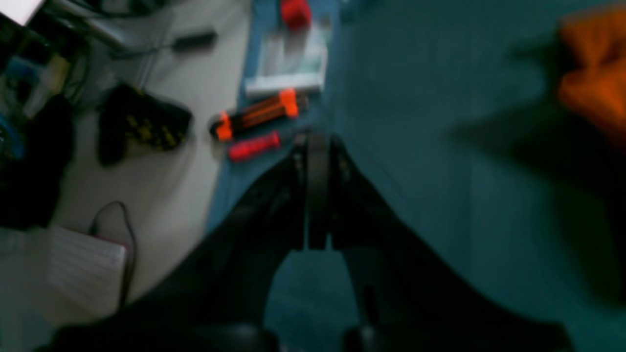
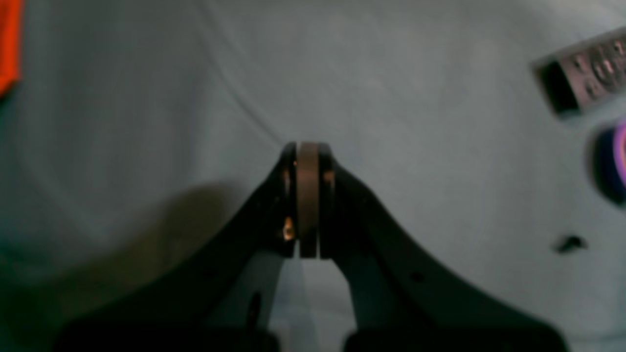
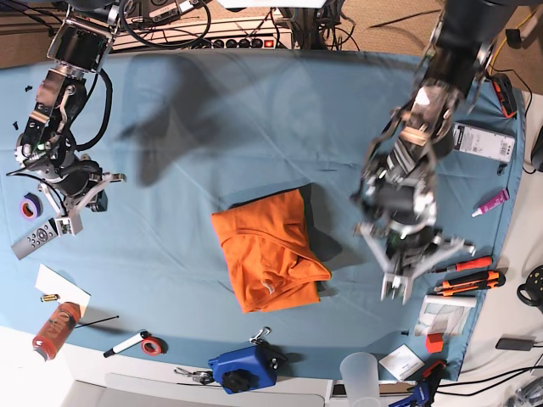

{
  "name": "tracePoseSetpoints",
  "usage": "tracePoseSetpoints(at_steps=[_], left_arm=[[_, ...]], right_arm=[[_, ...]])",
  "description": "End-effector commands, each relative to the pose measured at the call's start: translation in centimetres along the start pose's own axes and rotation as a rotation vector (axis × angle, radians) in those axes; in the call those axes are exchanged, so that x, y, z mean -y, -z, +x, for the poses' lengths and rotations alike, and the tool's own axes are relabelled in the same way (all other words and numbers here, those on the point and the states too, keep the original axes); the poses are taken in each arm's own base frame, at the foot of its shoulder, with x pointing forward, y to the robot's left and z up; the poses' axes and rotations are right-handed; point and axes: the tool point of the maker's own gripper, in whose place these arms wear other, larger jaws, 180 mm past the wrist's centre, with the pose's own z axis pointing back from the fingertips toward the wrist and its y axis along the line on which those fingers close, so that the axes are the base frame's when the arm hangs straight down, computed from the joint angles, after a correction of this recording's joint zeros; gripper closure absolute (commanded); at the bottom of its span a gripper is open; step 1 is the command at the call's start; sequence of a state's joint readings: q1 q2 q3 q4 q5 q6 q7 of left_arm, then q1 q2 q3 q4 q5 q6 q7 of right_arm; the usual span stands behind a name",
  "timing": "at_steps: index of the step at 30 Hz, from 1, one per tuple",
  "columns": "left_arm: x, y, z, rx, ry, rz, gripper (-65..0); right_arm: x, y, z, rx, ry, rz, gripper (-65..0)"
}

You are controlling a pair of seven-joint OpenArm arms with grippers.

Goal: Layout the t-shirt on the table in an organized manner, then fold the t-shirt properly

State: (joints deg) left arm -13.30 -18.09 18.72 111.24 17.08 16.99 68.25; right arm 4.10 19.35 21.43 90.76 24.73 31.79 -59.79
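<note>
Lying folded into a compact block near the middle of the table (image 3: pixel 254 110), the t-shirt (image 3: pixel 267 248) held by neither arm. Hovering just beside the t-shirt, toward the table edge lined with hand tools, the left gripper (image 3: pixel 397 292), jaws pressed together on nothing. Poised well apart from the t-shirt, near the opposite table edge by a remote control (image 3: pixel 36 238), the right gripper (image 3: pixel 69 222), likewise closed and empty.
</note>
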Motion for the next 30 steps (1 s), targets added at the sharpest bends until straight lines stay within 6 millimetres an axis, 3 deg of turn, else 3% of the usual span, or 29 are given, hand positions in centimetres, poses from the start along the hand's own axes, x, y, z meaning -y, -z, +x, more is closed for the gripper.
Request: tracePoseSetpoints(at_steps=[1, 6, 15, 22, 26, 30], left_arm=[[-1.4, -0.5, 0.9, 0.054, 0.002, 0.026, 0.0], [-2.9, -2.5, -3.2, 0.016, -0.002, 0.007, 0.0], [-2.2, -5.6, -9.3, -0.063, -0.039, -0.163, 0.0], [-3.9, -6.5, -14.1, -0.185, -0.107, -0.18, 0.0], [-4.5, -7.6, -17.0, -0.266, -0.116, -0.167, 0.0], [-4.2, -9.2, -20.3, -0.37, -0.086, -0.174, 0.0]], right_arm=[[0.2, -0.7, 2.1, 0.068, -0.016, 0.012, 0.0], [-2.3, -0.9, 2.5, 0.091, -0.017, 0.153, 0.0], [-5.0, -1.6, 2.8, 0.104, -0.012, 0.305, 0.0], [-7.5, -4.4, 3.5, 0.11, -0.101, 0.361, 0.0], [-9.0, -6.2, 1.9, 0.092, -0.178, 0.349, 0.0], [-10.2, -7.5, -1.2, 0.026, -0.214, 0.357, 0.0]])
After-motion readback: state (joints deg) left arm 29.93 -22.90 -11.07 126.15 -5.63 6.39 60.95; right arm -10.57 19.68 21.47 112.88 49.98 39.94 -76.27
